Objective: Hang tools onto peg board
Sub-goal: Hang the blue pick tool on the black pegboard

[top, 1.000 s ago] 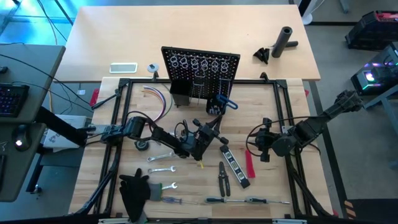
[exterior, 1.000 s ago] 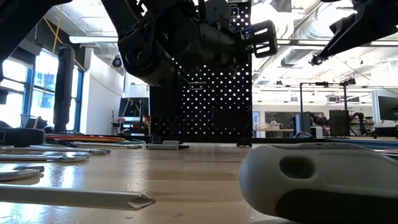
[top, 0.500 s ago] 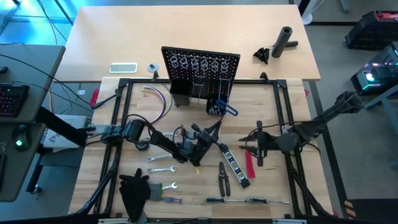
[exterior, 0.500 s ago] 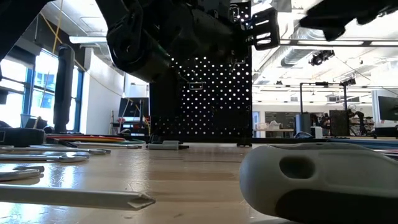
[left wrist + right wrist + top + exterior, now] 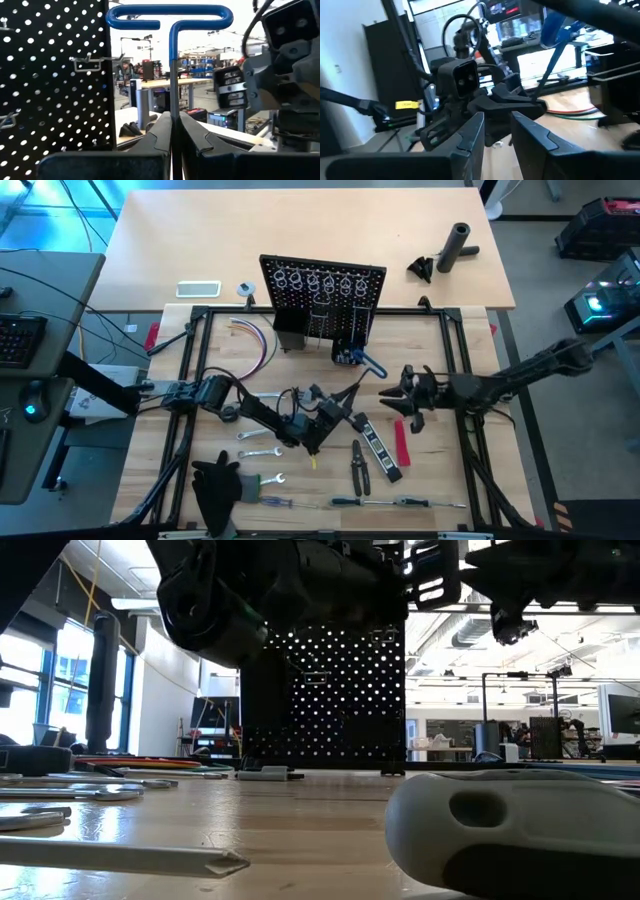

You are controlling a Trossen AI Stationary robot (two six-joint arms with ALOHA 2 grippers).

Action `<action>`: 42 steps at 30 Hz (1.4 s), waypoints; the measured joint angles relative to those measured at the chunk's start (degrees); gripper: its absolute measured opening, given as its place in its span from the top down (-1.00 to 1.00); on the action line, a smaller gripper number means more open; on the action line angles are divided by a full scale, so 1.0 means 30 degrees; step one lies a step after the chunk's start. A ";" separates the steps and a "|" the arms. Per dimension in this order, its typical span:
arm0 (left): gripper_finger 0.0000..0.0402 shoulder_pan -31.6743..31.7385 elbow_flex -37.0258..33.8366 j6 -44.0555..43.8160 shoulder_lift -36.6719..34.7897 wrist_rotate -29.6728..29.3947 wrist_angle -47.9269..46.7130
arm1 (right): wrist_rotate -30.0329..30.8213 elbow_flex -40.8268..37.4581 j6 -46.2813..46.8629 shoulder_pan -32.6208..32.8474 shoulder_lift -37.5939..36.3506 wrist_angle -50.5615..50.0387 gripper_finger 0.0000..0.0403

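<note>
The left gripper [image 5: 345, 402] is holding a blue T-handle tool [image 5: 170, 60] by its thin metal shaft, with its jaws squeezed tight on the shaft so the tool cannot slip. It is gripping low on the shaft, so the blue handle is sticking up free at the top — that is probably the part meant to catch on a hook. In the high view the tool's blue handle [image 5: 373, 364] is showing just in front of the peg board [image 5: 322, 292], near the board's right side. The peg board is standing upright at the back of the desk [image 5: 450, 350], with a row of silver rings [image 5: 320, 281] near its top. The right gripper [image 5: 396, 402] is reaching in toward the same tool from the other side, with its jaws a little apart and nothing between them. It is likely coming to help steady or take the tool, but I cannot be sure. Other tools are lying flat on the desk, not hung yet — some silver wrenches [image 5: 258, 452], black-handled pliers [image 5: 358, 463], a silver-black level [image 5: 376, 442] and a red-handled tool [image 5: 402, 444].
</note>
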 joint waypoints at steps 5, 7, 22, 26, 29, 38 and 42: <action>0.96 0.0046 0.0007 -0.0815 0.0000 0.0716 -0.0576 | -0.1594 0.0367 0.0390 -0.0485 0.1694 0.1630 0.55; 0.96 0.0066 0.0007 -0.1037 0.0000 0.1002 -0.0583 | -0.1764 0.0473 0.0440 -0.0493 0.2530 0.2215 0.55; 0.96 -0.0056 0.1008 -0.0926 0.0000 0.1904 -0.2295 | -0.1371 0.0602 -0.0299 -0.0486 0.6068 0.7399 0.55; 0.96 -0.0059 0.1042 -0.0878 0.0000 0.2132 -0.2288 | -0.0660 0.0602 -0.0715 -0.0491 0.6061 0.7429 0.55; 0.96 -0.0090 0.1042 -0.0855 0.0000 0.2173 -0.2310 | -0.0277 0.0602 -0.1192 -0.0486 0.6061 0.7510 0.55; 0.96 -0.0207 0.1049 0.1248 0.0000 0.1666 -0.1399 | 0.0329 0.0602 -0.1727 -0.0245 0.6061 0.7224 0.55; 0.96 -0.0255 0.1049 0.1656 0.0000 0.1670 -0.0982 | 0.1212 0.0602 -0.1996 -0.0187 0.6061 0.7190 0.55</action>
